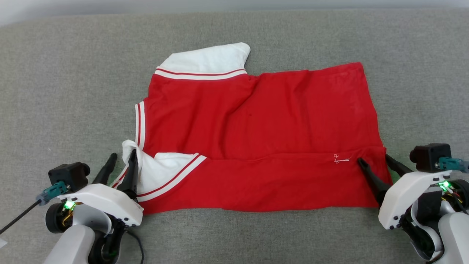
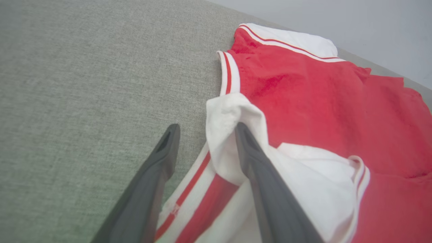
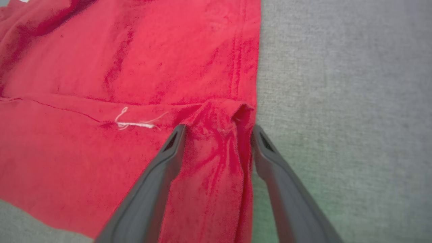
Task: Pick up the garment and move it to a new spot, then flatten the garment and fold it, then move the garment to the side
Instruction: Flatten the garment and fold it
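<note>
the red jersey lies folded on the grey surface; the left gripper and the right gripper sit at its near corners, fingers spread, gripping nothing.

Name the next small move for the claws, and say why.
Probably lift both claws back off the garment. The left claw and right claw stand open at its near corners, the near strip lies folded over, and white sleeve cloth drapes against one left finger, so withdraw gently.
</note>
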